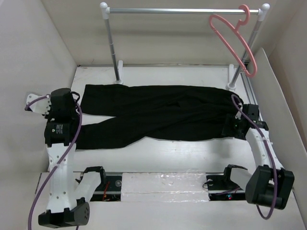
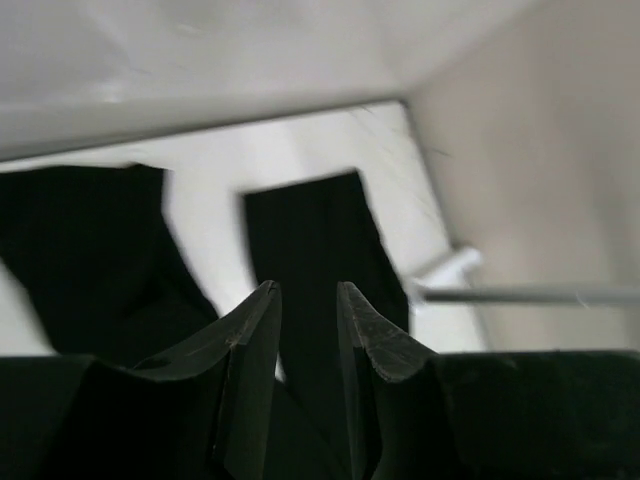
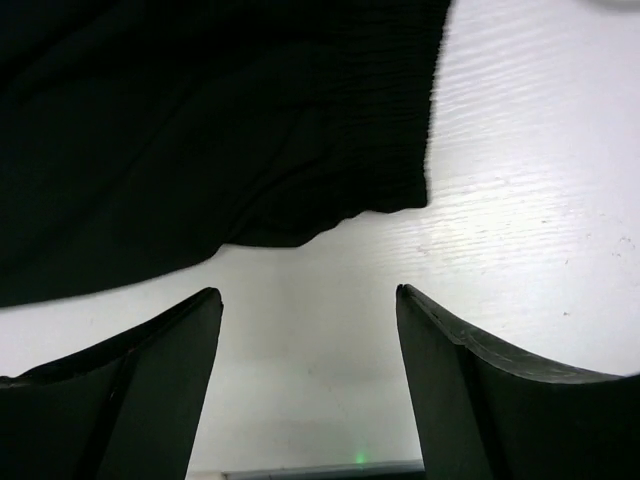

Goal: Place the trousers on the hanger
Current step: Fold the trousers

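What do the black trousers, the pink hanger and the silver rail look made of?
Plain black soft-fabric trousers: matte cloth, fine ribbed texture in the right wrist view, lying limp. Thin pink triangular hanger: probably plastic, smooth, uniform colour. Silver horizontal rail: likely metal, bright sheen.

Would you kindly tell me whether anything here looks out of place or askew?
Only mildly: the hanger hangs at a slant at the right end of the rail, not square to it. The trousers lie flat on the table, their legs splayed apart on the left. Nothing looks spilled or damaged.
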Motion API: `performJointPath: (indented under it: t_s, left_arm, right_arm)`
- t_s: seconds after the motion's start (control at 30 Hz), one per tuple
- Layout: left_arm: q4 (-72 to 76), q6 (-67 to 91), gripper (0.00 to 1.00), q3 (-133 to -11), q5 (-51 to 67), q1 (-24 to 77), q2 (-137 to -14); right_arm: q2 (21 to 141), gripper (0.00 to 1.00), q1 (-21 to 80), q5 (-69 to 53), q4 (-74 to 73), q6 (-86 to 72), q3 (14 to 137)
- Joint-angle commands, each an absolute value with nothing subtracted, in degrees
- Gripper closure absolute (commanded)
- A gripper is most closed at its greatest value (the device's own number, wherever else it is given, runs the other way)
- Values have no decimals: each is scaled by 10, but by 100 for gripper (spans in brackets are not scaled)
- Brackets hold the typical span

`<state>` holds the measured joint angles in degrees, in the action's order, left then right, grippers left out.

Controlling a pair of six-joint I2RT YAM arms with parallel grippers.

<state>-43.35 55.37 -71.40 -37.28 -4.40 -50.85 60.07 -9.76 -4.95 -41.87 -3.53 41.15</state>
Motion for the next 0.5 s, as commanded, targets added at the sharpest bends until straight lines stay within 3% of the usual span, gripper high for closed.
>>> performJointPath:
  t_s: [0.0, 0.2, 0.33, 0.4, 0.43, 0.47]
  left_arm:
    - [-312, 527, 74, -663, -254, -20, -492]
    - [-201, 460, 73, -508, -151, 36, -490]
    - [-169, 424, 73, -424, -76, 36, -505]
    - [-161, 403, 73, -400, -73, 36, -503]
    - [-162, 396, 73, -399, -73, 36, -502]
    - [-163, 389, 73, -402, -76, 36, -504]
  right_arm:
    - [622, 24, -160, -61, -351, -77, 394]
    - [672, 25, -187, -59, -265, -131, 370]
    - [701, 49, -187, -53, -236, -159, 357]
    - [707, 68, -192, -47, -226, -163, 357]
    - [711, 84, -199, -38, -231, -163, 359]
    - [709, 91, -213, -36, -238, -154, 366]
